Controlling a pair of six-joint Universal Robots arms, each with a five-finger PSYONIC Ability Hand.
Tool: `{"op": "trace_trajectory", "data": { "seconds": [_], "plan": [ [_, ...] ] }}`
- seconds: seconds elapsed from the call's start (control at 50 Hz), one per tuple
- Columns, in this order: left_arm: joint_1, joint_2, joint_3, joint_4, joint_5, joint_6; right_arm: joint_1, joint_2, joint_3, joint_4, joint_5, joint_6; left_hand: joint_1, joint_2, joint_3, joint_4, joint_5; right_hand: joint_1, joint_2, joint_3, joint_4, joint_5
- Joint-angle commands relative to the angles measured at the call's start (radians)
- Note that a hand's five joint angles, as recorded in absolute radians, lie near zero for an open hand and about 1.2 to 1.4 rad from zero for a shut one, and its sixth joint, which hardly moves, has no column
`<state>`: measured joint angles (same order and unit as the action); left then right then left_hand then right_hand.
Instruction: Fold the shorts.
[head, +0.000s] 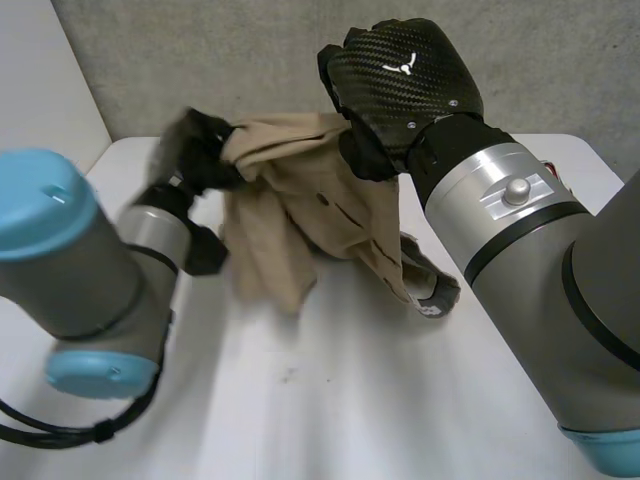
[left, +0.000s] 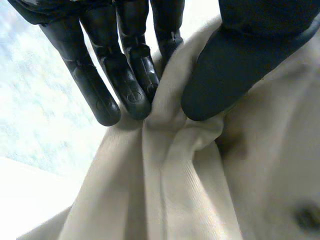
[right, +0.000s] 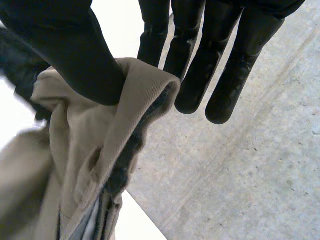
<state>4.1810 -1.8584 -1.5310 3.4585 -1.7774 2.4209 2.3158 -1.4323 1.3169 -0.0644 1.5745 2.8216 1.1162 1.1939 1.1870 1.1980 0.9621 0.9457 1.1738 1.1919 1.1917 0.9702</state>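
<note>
Shorts (head: 300, 215): beige, off the table (head: 330, 400), hanging bunched over its far half, lower folds drooping toward the tabletop. I can't tell whether they touch it. One button (head: 322, 199) shows on the front. A dark-lined part trails low at the right-arm side; details unclear.

Left hand (head: 195, 150): grasping the shorts at the upper edge, on the left-arm side. Left wrist view: fingers (left: 130, 85) straight, tips pressed into a ridge of cloth (left: 190, 190), thumb (left: 220, 80) squeezing it from the other side. Pinch grip, cloth gathered in pleats under it.

Right hand (head: 400, 80): grasping the shorts at the upper edge, on the right-arm side, highest point above the table. Right wrist view: thumb (right: 75, 55) clamps the folded hem (right: 145, 85) against the nearest finger; the two farthest fingers (right: 200, 75) stick out straight and free of cloth. Darker lining shows inside the fold.

Both arms are raised over the table, with the cloth spanning the two hands. A grey wall (head: 200, 60) stands past the table's far edge.
</note>
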Motion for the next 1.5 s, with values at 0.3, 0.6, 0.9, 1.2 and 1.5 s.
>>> {"op": "trace_trajectory", "data": {
  "seconds": [0.3, 0.6, 0.9, 1.2, 1.5],
  "plan": [
    [0.171, 0.087, -0.007, -0.274, 0.335, 0.791, -0.079, 0.188, 0.007, 0.058, -0.01, -0.011, 0.28, 0.202, 0.209, 0.198, 0.26, 0.451, 0.222, 0.204, 0.205, 0.252],
    [0.128, -0.107, -0.041, -0.334, 0.21, 0.997, -0.081, 0.369, 0.031, 0.057, -0.007, -0.007, -0.612, -0.689, -0.682, -0.693, -0.632, 0.451, 0.222, 0.204, 0.205, 0.252],
    [0.096, 0.131, -0.31, -0.292, 0.015, 0.78, -0.102, 0.372, 0.07, 0.043, -0.008, -0.001, -0.859, -0.936, -0.93, -0.94, -0.879, 0.451, 0.222, 0.204, 0.205, 0.252],
    [0.323, 0.013, -0.386, -0.108, 0.19, 0.945, -0.124, 0.348, 0.081, 0.044, -0.018, -0.002, -0.624, -0.702, -0.695, -0.706, -0.644, 0.451, 0.222, 0.204, 0.205, 0.252],
    [0.361, -0.142, -0.294, -0.093, 0.242, 0.955, -0.142, 0.339, 0.088, 0.044, -0.019, -0.004, -0.471, -0.549, -0.542, -0.553, -0.492, 0.451, 0.222, 0.204, 0.205, 0.252]
  ]
}}
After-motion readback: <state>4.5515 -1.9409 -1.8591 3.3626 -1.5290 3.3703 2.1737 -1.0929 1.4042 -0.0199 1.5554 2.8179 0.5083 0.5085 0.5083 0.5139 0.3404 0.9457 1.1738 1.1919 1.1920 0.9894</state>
